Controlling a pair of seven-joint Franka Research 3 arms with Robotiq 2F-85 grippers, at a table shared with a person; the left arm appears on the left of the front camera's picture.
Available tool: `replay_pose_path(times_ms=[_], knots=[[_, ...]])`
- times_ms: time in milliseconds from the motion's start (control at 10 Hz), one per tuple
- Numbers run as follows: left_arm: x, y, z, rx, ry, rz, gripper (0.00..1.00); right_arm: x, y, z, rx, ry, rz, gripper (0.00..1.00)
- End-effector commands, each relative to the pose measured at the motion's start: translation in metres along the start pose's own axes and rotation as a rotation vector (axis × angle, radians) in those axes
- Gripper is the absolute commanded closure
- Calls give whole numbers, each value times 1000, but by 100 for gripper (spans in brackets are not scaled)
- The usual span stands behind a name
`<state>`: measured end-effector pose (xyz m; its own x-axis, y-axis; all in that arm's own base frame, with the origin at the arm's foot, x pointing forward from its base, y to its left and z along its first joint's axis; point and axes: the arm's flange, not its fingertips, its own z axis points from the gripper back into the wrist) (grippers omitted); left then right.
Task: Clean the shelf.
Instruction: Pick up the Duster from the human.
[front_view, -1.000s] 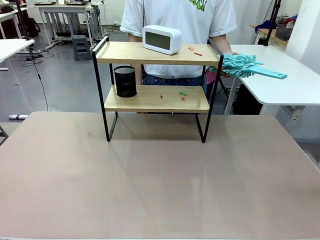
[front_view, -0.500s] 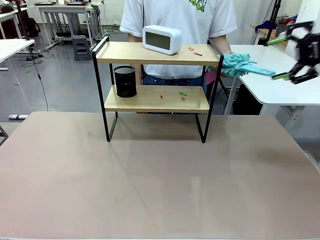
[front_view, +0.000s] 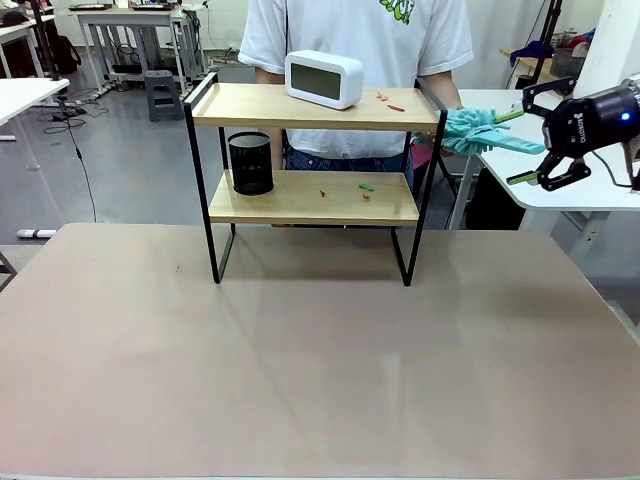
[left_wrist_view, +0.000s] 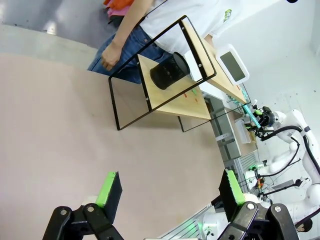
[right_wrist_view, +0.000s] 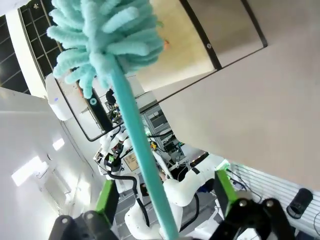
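The shelf (front_view: 312, 196) stands at the far middle of the table, with small red scraps (front_view: 390, 102) on its top board and green and orange scraps (front_view: 365, 188) on the lower one. Behind it a person holds out a teal duster (front_view: 478, 129), handle toward picture right. My right gripper (front_view: 520, 140) is open, its fingers either side of the handle without touching it. In the right wrist view the duster (right_wrist_view: 106, 35) runs down between the open right gripper (right_wrist_view: 165, 192). My left gripper (left_wrist_view: 170, 187) is open and empty above the table, the shelf (left_wrist_view: 172, 97) far ahead.
A white clock (front_view: 323, 78) sits on the top board and a black mesh cup (front_view: 250, 163) on the lower one. A white side table (front_view: 560, 165) stands at the right behind my right arm. The person's other hand (left_wrist_view: 110, 56) hangs behind the shelf.
My right arm has come in from the right and swung left and down, bringing its open jaws around the duster's handle. The person has shifted the duster a little, its handle end moving left.
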<state>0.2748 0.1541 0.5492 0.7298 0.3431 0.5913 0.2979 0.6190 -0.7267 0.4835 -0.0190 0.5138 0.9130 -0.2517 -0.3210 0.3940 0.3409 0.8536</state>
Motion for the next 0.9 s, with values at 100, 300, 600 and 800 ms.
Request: replay_pose_path(times_ms=[100, 300, 600, 800], knots=[[2, 0, -2, -15, -9, -21, 0, -6, 2, 7, 8, -7, 31, 0], [2, 0, -2, -15, -9, -21, 0, -6, 2, 10, 30, -41, 52, 0], [2, 0, -2, -15, -9, -21, 0, -1, -2, 10, 68, -102, 100, 60], [2, 0, -2, -15, -9, -21, 0, 1, -2, 8, 98, -135, 123, 100]])
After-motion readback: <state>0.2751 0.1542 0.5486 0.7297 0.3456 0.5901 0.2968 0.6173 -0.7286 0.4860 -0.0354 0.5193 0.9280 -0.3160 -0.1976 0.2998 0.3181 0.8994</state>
